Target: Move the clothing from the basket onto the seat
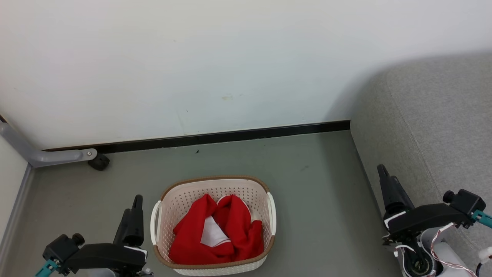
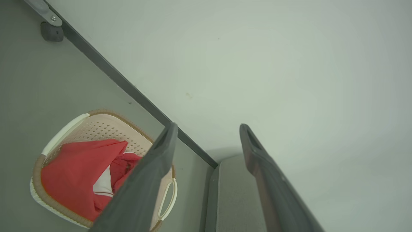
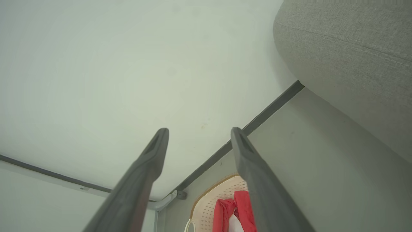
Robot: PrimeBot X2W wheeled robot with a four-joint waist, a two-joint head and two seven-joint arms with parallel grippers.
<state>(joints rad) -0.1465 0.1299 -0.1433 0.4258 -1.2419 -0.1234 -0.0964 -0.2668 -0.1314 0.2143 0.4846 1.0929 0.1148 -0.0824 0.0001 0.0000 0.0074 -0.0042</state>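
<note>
The cream perforated basket (image 1: 173, 200) with a brown rim stands on the floor at bottom centre. Red clothing (image 1: 230, 227) with a white patch lies crumpled inside it. The grey seat (image 1: 434, 127) fills the right side. My left gripper (image 1: 137, 200) hangs open just left of the basket, above the floor, holding nothing. My right gripper (image 1: 381, 169) stands open at the seat's front edge, far right of the basket. In the left wrist view the open gripper (image 2: 207, 129) frames the wall and seat. The right wrist view looks past the open right gripper (image 3: 198, 132) at the clothing (image 3: 239, 206) and seat (image 3: 347, 58).
A white wall with a dark baseboard (image 1: 230, 135) closes the back. A grey metal leg with a black caster (image 1: 99, 161) stands at the left by the wall. Grey floor (image 1: 315, 184) lies between basket and seat.
</note>
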